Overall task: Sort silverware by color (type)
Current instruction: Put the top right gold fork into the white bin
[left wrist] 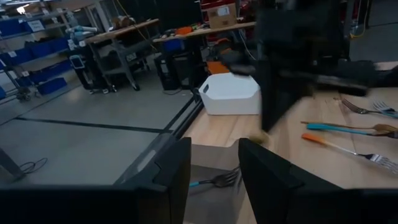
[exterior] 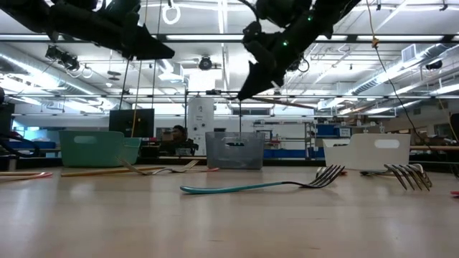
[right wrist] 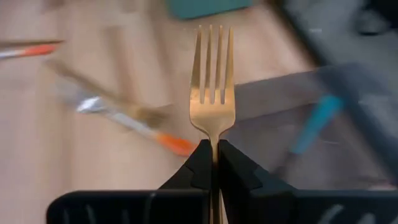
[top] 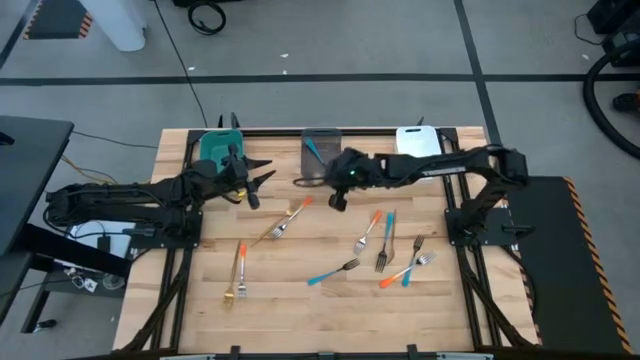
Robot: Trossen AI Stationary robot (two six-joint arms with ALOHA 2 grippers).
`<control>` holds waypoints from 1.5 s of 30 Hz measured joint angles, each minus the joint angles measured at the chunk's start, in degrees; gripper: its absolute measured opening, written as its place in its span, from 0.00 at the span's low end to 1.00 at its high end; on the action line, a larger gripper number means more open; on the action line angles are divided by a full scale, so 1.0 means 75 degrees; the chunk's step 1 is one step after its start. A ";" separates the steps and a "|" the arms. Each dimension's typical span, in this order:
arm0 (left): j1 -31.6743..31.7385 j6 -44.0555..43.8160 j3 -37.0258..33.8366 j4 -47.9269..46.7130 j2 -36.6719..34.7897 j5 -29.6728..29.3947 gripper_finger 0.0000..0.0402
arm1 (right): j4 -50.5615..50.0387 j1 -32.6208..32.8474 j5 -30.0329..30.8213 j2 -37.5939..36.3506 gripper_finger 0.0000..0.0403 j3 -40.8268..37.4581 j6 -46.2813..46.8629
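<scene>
The right gripper (right wrist: 214, 163) is held above the table near the grey rectangular bin (top: 321, 150), its two dark fingers pressed together on the neck of a slim golden-tan fork (right wrist: 212, 81), whose tines are seen pointing away from the wrist in the right wrist view. A bright blue handle (right wrist: 316, 123) is seen inside the grey bin, and in the left wrist view a blue-handled fork (left wrist: 214, 181) is shown lying in it.

The left gripper (top: 258, 180) is raised beside the teal rectangular bin (top: 218, 147), its fingers (left wrist: 171, 176) parted with nothing between them.

The remaining silverware is spread over the light wooden table (top: 300, 300). An orange-handled fork (top: 286, 220) lies in front of the two grippers, and a pair with orange and golden handles (top: 239, 272) lies nearer the left front. A blue-handled fork (top: 333, 272) is laid near the middle front, and a cluster of orange, blue and golden-tan forks (top: 392, 250) is gathered to the right. The white rectangular bin (top: 418, 140) stands at the back right.
</scene>
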 joint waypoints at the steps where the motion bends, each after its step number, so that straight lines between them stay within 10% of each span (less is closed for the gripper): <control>1: 0.0000 -0.0086 0.0000 -0.0001 0.0000 0.0000 0.35 | -0.0099 -0.0096 0.0234 -0.0102 0.05 -0.0094 0.0076; 45: -0.0003 -0.0133 -0.0003 0.0001 0.0000 0.0004 0.35 | -0.0085 -0.2456 0.0950 -0.1363 0.06 -0.1792 -0.0640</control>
